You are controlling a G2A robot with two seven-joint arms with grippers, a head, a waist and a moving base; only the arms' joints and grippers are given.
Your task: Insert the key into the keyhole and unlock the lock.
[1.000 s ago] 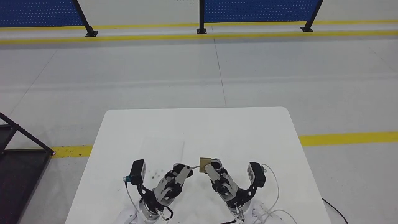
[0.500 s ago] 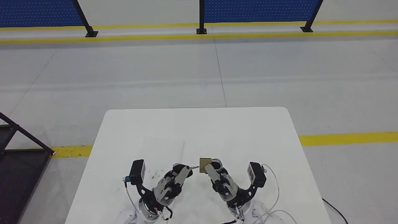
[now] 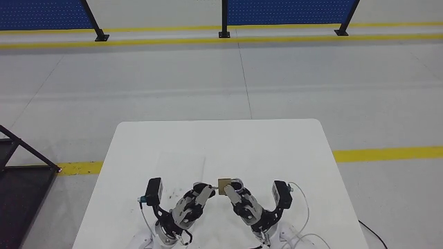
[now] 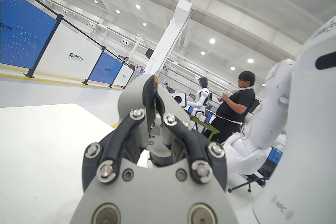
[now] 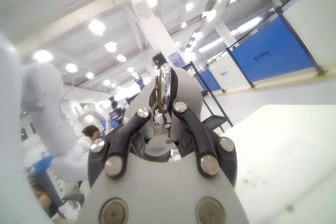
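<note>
Pinching shut over the near edge of the desk (image 3: 221, 145), the left claw (image 4: 153, 87) is gripping the key (image 4: 156, 78) — the right claw (image 5: 167, 79) is clamping the brass lock (image 5: 165, 89) just beside it; beyond, blue-and-white barrier panels (image 3: 291, 0) are carrying printed logos.

the left pincer (image 3: 206, 193), pressed together on the key (image 4: 156, 79), and the right pincer (image 3: 229, 189), clamped on the lock (image 3: 224, 183), stand tip to tip by the near edge of the bench (image 3: 221, 145), so the lock fills the gap between them and bars any way through. room to pass lies over the far half of the bench and out toward both side edges. a white cable (image 3: 303, 214) loops on the bench just beside the right arm.
</note>
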